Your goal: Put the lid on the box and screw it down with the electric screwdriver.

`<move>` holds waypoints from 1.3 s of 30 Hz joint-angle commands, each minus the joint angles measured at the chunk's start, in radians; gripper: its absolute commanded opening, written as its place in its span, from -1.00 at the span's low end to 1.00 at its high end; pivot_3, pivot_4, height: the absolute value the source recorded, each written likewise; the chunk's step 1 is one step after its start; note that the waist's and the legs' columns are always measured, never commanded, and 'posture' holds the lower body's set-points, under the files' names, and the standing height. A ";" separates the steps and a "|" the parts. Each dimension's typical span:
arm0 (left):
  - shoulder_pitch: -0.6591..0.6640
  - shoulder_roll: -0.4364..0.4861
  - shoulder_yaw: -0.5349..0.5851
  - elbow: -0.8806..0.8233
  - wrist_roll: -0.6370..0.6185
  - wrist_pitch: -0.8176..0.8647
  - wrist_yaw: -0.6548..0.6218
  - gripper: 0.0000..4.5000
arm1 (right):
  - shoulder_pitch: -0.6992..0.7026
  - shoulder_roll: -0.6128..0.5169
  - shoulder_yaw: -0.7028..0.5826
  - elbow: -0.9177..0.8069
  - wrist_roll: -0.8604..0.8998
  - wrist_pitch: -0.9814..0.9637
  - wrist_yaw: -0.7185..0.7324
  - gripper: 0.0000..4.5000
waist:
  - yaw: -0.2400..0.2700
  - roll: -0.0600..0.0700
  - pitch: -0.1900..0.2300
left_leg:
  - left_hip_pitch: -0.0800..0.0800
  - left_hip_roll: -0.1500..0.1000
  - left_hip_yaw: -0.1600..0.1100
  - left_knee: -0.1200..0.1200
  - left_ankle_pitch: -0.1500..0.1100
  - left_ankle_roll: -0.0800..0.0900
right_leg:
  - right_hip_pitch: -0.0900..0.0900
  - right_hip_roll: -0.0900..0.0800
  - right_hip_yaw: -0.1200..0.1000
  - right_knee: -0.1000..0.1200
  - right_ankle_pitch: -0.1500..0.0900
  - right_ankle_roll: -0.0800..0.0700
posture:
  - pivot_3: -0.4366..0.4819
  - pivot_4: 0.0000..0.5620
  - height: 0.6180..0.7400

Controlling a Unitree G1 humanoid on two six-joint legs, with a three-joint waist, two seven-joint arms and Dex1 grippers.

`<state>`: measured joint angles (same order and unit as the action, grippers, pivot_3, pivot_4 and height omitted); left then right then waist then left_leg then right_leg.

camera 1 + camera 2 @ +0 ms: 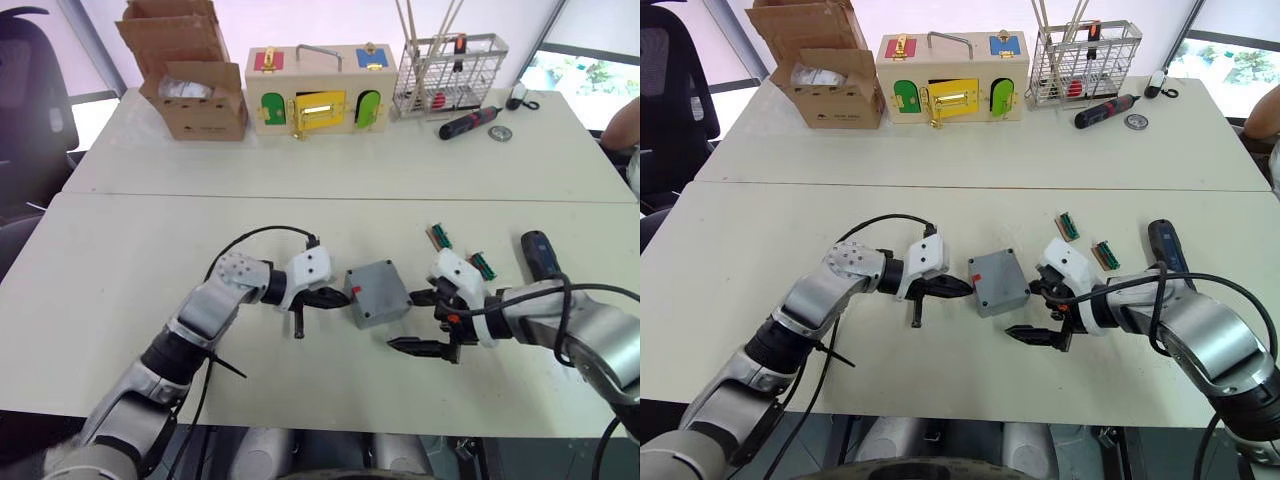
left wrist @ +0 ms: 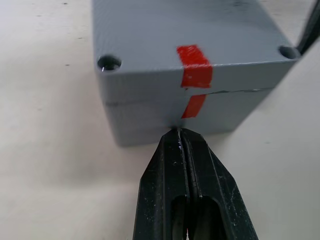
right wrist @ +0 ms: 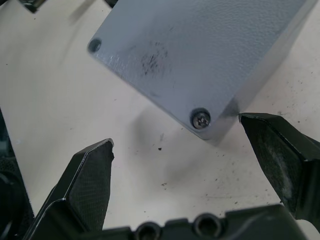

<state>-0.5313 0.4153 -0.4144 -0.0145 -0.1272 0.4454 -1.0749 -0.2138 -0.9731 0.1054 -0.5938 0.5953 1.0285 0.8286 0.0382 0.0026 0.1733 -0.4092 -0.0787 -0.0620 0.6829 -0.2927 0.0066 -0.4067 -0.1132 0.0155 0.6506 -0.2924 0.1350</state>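
The grey box (image 1: pixel 378 295) stands mid-table with the lid (image 2: pixel 150 30) resting on it, a seam showing between them. A red mark (image 2: pixel 195 65) crosses that seam. My left gripper (image 1: pixel 338 297) is shut, its tips touching the box's side just below the mark. My right gripper (image 1: pixel 418 322) is open on the box's other side, holding nothing. One lid corner carries a screw (image 3: pixel 201 119); another corner hole (image 3: pixel 94 46) looks empty. The electric screwdriver (image 1: pixel 540 252) lies on the table just beyond my right forearm.
Two small green parts (image 1: pixel 439 237) (image 1: pixel 483 265) lie near my right gripper. At the back stand a cardboard box (image 1: pixel 195 100), a wooden box with coloured doors (image 1: pixel 315 100) and a wire rack (image 1: pixel 450 75). A red-and-black screwdriver (image 1: pixel 470 122) lies there too. A person's arm (image 1: pixel 620 125) shows far right.
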 commanded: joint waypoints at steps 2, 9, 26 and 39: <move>-0.036 -0.024 0.011 0.013 0.003 -0.045 0.016 -1.00 | 0.014 0.010 -0.049 -0.059 0.034 0.021 -0.019 0.99 | 0.000 0.000 0.000 | 0.000 0.000 0.000 0.000 0.000 0.000 | 0.000 0.000 0.000 0.000 0.000 0.000 | -0.05 -0.47 0.95; -0.036 0.004 0.083 -0.026 -0.037 -0.026 0.030 -1.00 | 0.069 -0.033 -0.336 -0.082 0.121 0.139 -0.053 0.99 | 0.000 0.000 0.000 | 0.000 0.000 0.000 0.000 0.000 0.000 | 0.000 0.000 0.000 0.000 0.000 0.000 | -0.05 -0.47 0.95; 0.026 0.154 0.295 -0.333 -0.374 0.234 -0.003 -1.00 | 0.223 0.247 -0.533 0.099 -0.046 -0.157 -0.309 0.99 | -0.002 0.000 -0.001 | 0.000 0.000 0.001 0.000 0.000 0.000 | 0.000 0.000 0.001 0.001 0.000 0.000 | -0.05 -0.47 0.95; 0.009 0.176 0.230 -0.306 -0.340 0.191 -0.013 -1.00 | 0.202 0.386 -0.464 0.271 -0.206 -0.442 -0.396 0.36 | -0.007 0.000 -0.001 | 0.001 0.000 0.001 -0.001 0.000 -0.001 | 0.000 0.001 0.002 0.001 0.000 0.000 | -0.05 -0.47 0.95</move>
<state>-0.5073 0.5895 -0.1840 -0.3098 -0.4662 0.6573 -1.0879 0.0030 -0.5908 -0.3541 -0.3172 0.3966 0.6172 0.4367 0.0307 0.0024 0.1726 -0.4080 -0.0785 -0.0608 0.6819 -0.2922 0.0058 -0.4068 -0.1124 0.0173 0.6516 -0.2924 0.1349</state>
